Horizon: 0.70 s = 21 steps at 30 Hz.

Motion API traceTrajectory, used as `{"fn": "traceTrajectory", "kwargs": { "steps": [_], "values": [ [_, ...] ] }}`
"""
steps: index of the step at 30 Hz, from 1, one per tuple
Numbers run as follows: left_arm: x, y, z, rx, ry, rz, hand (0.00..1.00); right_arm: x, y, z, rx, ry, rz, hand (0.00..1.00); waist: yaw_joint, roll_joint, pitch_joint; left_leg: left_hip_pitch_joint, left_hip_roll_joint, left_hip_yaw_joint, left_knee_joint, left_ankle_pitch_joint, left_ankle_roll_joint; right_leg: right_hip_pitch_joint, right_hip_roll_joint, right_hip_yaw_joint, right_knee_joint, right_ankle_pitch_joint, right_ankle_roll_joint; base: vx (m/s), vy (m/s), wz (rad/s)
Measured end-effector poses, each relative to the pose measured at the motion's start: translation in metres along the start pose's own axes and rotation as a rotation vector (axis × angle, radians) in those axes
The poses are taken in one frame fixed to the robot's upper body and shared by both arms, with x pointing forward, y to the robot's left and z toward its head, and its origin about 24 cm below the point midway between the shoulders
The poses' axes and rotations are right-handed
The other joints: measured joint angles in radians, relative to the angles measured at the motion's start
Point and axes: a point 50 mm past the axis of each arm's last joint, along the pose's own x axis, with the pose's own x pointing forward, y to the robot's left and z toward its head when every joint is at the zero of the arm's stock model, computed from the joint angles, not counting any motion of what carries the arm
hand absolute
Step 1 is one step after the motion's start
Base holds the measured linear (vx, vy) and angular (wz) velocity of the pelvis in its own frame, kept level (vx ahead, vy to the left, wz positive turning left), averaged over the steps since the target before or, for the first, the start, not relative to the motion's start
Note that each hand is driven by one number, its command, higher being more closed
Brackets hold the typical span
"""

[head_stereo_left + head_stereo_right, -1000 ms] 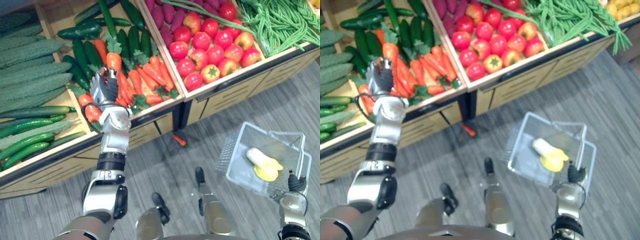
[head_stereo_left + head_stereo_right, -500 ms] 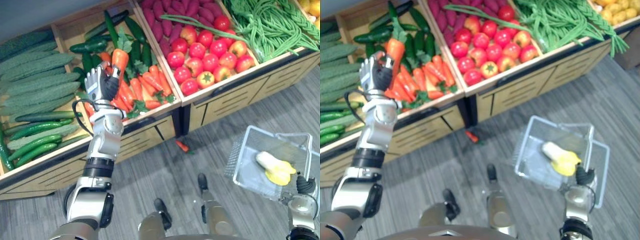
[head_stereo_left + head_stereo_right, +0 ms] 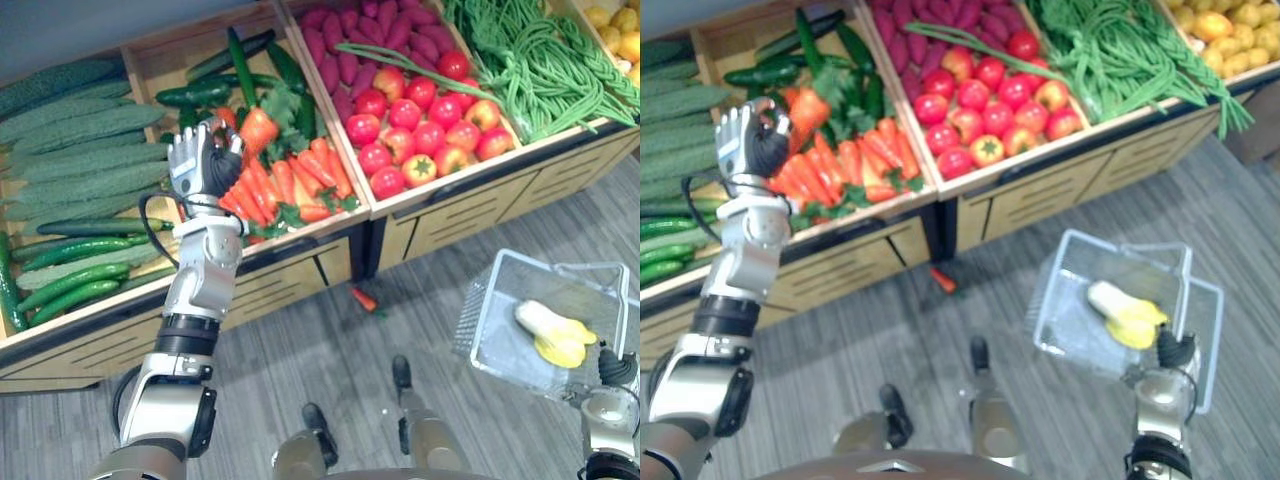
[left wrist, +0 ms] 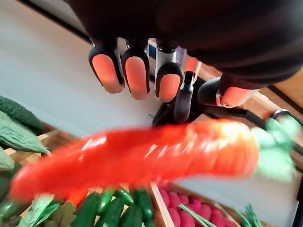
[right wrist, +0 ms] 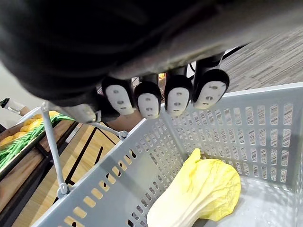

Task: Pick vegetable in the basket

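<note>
My left hand (image 3: 199, 166) is raised above the carrot bin (image 3: 290, 185), curled beside an orange carrot (image 3: 258, 129) with green leaves. The left wrist view shows this carrot (image 4: 142, 156) clear of the curled fingers (image 4: 135, 72). Low on the right, my right hand (image 3: 613, 370) is shut on the wire handle of a clear plastic basket (image 3: 481, 312) hanging over the floor. In the basket lies a yellow-white cabbage (image 3: 550, 334), seen in the right wrist view as the cabbage (image 5: 199, 189) against the basket's slotted wall (image 5: 236, 127).
A wooden stand holds bins of cucumbers (image 3: 80, 150), tomatoes (image 3: 420, 125), purple sweet potatoes (image 3: 360, 35) and green beans (image 3: 530, 50). One small carrot (image 3: 365, 299) lies on the grey floor in front of the stand.
My left hand has lifted the carrot out of the pile and tipped it over to the right. The whole picture has shifted with the camera. The basket stays in my right hand.
</note>
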Motion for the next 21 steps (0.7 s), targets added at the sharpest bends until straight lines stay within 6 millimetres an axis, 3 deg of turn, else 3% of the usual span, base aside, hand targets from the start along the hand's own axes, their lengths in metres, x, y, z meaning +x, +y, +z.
{"fn": "traceTrajectory", "kwargs": {
  "steps": [9, 10, 21],
  "values": [
    [-0.009, -0.006, 0.009, -0.015, -0.068, -0.047, 1.0, 0.011, -0.013, 0.026, -0.087, -0.136, 0.005, 1.0, 0.0, -0.002, 0.0, 0.022, -0.003, 0.011, 0.019, -0.029, 0.004, 0.022, -0.005, 0.011, 0.001, -0.009, 0.011, 0.0, 0.002, -0.03],
    [-0.009, -0.006, 0.009, -0.014, -0.07, -0.049, 0.0, 0.012, -0.014, 0.028, -0.093, -0.145, 0.006, 1.0, 0.0, -0.003, 0.0, 0.024, -0.003, 0.012, 0.019, -0.029, 0.005, 0.024, -0.005, 0.012, 0.002, -0.008, 0.011, 0.0, 0.0, 0.0],
    [-0.019, -0.015, 0.005, -0.002, -0.062, -0.1, 0.0, 0.01, -0.012, 0.034, -0.103, -0.174, 0.024, 1.0, -0.003, -0.006, 0.0, 0.051, -0.007, 0.014, 0.014, -0.032, 0.005, 0.048, -0.007, 0.015, 0.0, -0.009, 0.011, 0.0, -0.002, 0.0]
  ]
}}
